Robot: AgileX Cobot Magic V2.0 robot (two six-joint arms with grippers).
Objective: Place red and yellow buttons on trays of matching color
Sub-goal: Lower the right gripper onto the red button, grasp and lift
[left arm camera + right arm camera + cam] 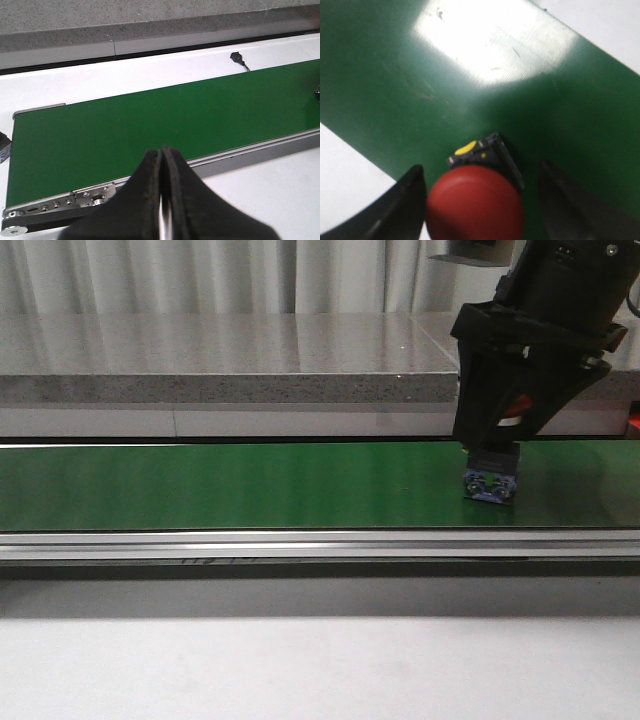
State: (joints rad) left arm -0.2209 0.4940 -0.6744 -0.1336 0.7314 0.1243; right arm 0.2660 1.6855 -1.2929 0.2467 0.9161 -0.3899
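A red button (pixel 475 202) with a round red cap on a black base stands upright on the green belt (pixel 250 485); a small yellow mark shows on its base. In the front view the base (pixel 489 486) shows under my right gripper (pixel 490 455), and part of the cap between its fingers. The right gripper (pixel 481 167) is open with one finger on each side of the cap: one finger (pixel 410 200) is close against it, the other (pixel 565 200) stands apart. My left gripper (pixel 163 152) is shut and holds nothing, above the belt's near rail by the belt's end. The yellow button is out of view; an edge of the red tray shows at the right edge of the front view.
The belt runs left to right, with an aluminium rail (pixel 300 540) along its near side and a white table surface (pixel 300 660) in front. A grey stone counter (pixel 230 365) rises behind it. A small black part with a cable (pixel 236 56) lies beyond the belt.
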